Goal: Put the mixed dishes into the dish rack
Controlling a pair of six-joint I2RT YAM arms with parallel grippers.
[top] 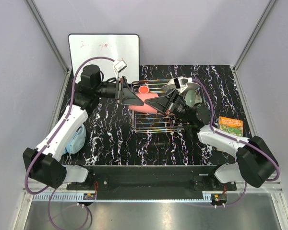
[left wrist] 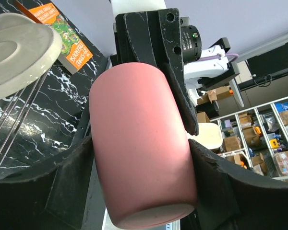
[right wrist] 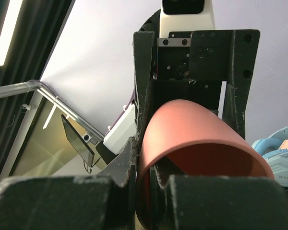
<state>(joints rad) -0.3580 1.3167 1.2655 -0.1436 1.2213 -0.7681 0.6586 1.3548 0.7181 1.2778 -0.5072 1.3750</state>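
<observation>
Pink cup (top: 146, 102) midair over dish rack (top: 156, 127): my right tool (top: 162, 106) pinches its rim, left tool (top: 136, 99) brackets it, grip unclear; orange mug (top: 143, 89) looks racked.

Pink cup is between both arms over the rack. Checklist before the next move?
1. Right end effector pinches the pink cup at its wall: ok.
2. Left end effector has a finger on each side of the cup body: ok.
3. Left grip tight enough to take the cup: cannot tell.
4. Cup is above the dish rack: ok.
5. Pale bowl in the rack sits apart from the cup: ok.
6. Rack spot under the cup is free: cannot tell, the arms hide it.
</observation>
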